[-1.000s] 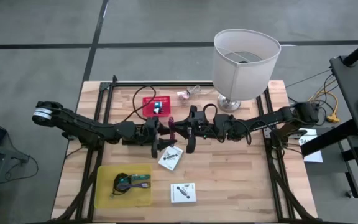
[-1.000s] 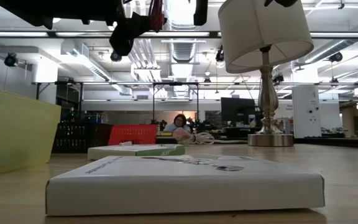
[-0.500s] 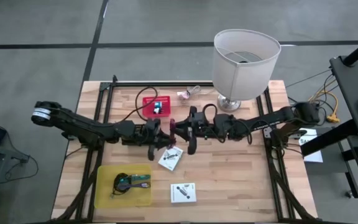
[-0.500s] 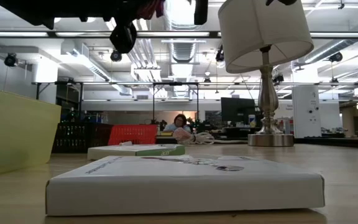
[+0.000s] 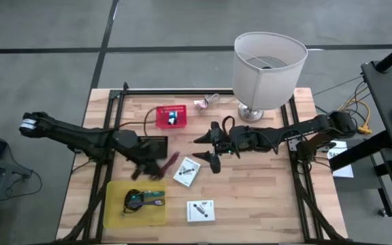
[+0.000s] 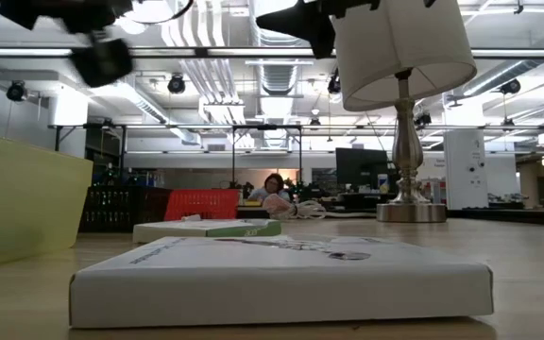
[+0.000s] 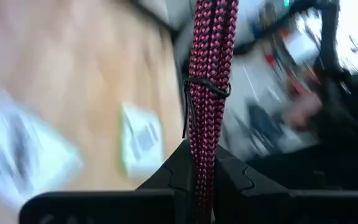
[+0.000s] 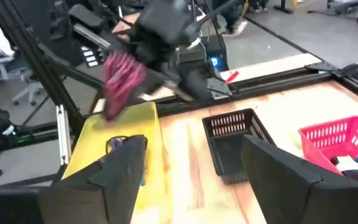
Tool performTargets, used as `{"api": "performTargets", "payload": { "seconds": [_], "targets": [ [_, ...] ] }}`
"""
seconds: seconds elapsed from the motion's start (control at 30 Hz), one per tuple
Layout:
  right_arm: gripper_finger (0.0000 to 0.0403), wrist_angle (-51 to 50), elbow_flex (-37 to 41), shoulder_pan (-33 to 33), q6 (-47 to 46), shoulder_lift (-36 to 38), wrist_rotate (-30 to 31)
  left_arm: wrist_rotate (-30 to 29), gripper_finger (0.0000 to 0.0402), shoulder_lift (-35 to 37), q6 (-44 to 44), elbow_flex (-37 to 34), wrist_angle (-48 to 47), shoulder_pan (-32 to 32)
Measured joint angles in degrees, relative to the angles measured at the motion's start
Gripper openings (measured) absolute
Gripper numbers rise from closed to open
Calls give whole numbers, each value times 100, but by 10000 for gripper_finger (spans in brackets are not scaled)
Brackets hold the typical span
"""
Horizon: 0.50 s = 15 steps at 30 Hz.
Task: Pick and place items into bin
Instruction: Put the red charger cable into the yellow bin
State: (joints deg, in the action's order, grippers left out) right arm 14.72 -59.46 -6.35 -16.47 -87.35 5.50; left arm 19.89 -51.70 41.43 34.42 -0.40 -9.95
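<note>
Left gripper pinches the magenta braided cable bundle, soft and light, best held mid-bundle, still short of the yellow bin; right gripper hangs spread, empty.

White flat box lies on table at near edge, printed top face. Second flat box behind it, green stripe along side. Yellow bin wall at left edge. Red basket farther back. Lamp stands toward far right, metal base. Dark arm parts overhead, blurred. Person seated in room beyond.
</note>
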Motion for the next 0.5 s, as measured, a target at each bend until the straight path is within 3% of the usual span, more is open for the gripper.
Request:
{"api": "performTargets", "payload": {
  "seconds": [0.17,0.27,0.5],
  "targets": [
    [264,-153,0,0,-7,29,2,1314,13,435,730,-7,-1783,-453],
    [267,-194,0,4,-5,26,2,1722,13,530,978,-15,-2535,-719],
    [263,-292,0,35,-4,24,26,2070,22,386,1251,-68,-2714,-1035]
  ]
}}
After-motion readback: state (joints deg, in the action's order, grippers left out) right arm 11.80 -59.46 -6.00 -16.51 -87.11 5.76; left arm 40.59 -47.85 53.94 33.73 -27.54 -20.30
